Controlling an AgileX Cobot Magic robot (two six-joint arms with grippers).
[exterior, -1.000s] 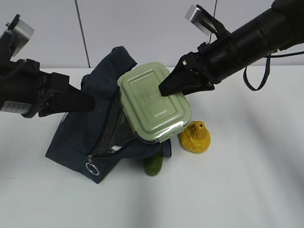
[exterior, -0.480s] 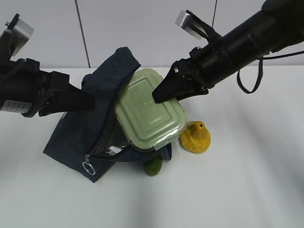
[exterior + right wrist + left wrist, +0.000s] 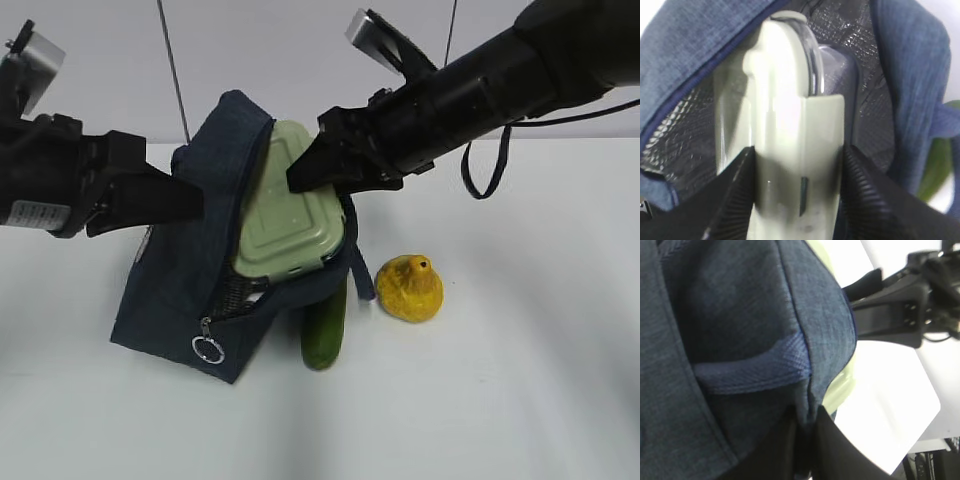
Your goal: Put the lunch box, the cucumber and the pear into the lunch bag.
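Insertion of the lunch box (image 3: 285,205) into the lunch bag (image 3: 185,290) is under way. The right claw (image 3: 305,178) is closed on the box's upper end, one finger on the lid face and one on the glass side, as the right wrist view shows (image 3: 795,165). The box extends forward and downward from that claw, its long axis pointing into the bag mouth; its far end already lies between the silver-lined walls, while the near end projects above the rim. The left claw (image 3: 805,440) is closed on a fold of the bag's fabric and holds the mouth open; the box lies just beyond it, across the fabric. The right arm is the nearer to the remaining items. The cucumber (image 3: 324,325) lies on the surface (image 3: 500,400) below the right claw, touching the bag's outer wall. The pear (image 3: 409,288) sits beside it, apart from the bag.

Count: one lunch box, one cucumber, one pear, one bag, two claws.
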